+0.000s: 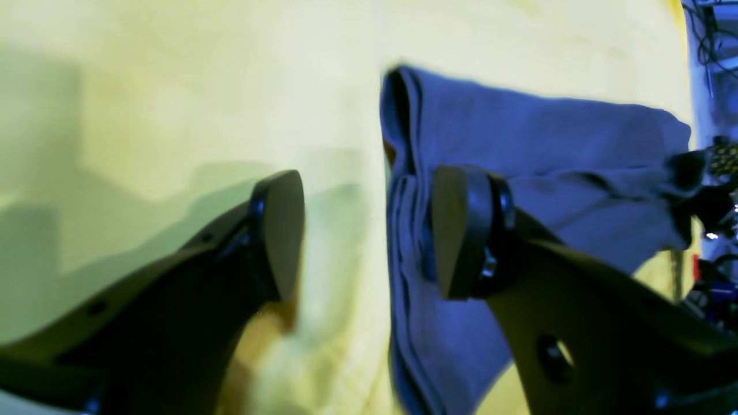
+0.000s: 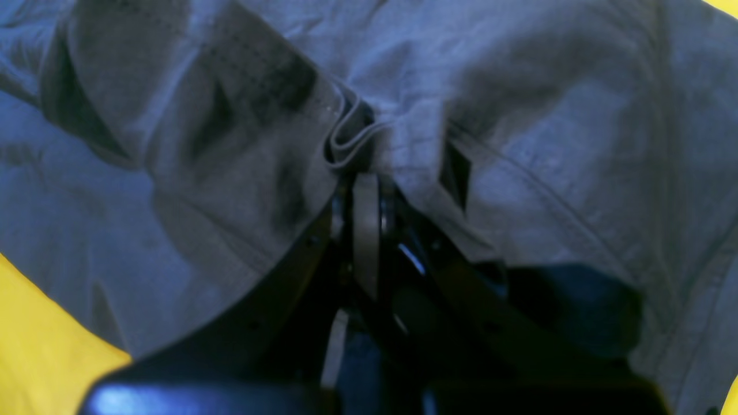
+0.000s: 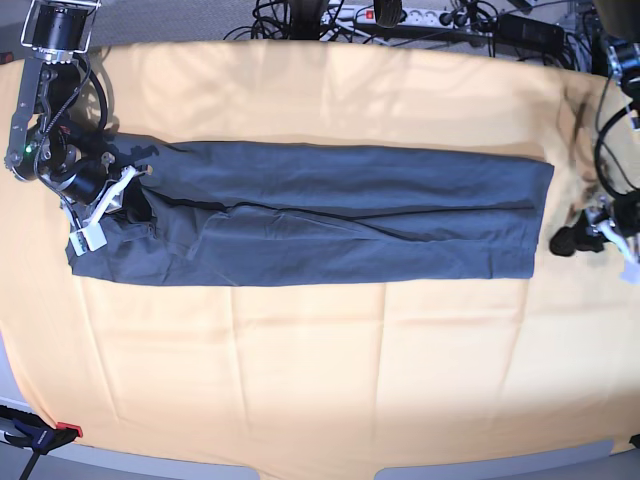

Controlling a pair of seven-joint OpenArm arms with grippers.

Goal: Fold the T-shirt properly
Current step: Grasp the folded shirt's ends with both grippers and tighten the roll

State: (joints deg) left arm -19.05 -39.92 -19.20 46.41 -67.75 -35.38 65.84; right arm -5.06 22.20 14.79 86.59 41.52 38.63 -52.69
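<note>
- Base view: the pale orange-yellow cloth (image 3: pixel 320 380) covers nearly the whole table, its far edge running under a tangle of cables and a power strip (image 3: pixel 430 18). A broad bare band of cloth lies in front of the shirt, and a narrower bare band lies behind it.
- The T-shirt (image 3: pixel 320 215) lies across the middle of the cloth as a long, narrow, dark grey strip folded lengthwise. Its long edges are nearly straight. The end on the view's right is square and flat, while the end on the view's left is rumpled and raised.
- The right gripper (image 3: pixel 118 178) sits at that rumpled end on the view's left. In the right wrist view its jaws are closed tight on a bunched hem of the shirt (image 2: pixel 346 147), with layered fabric edges pinched right at the tips.
- The left gripper (image 1: pixel 369 230) is on the view's right, just off the shirt's square end. In the left wrist view its jaws stand wide apart and hold nothing: one pad (image 1: pixel 282 230) is over bare cloth and the other is over the stacked edge of the shirt.
- A small red-handled clamp (image 3: pixel 40 435) grips the table edge at the near left corner.
- No brand, label or writing can be read in any view.
</note>
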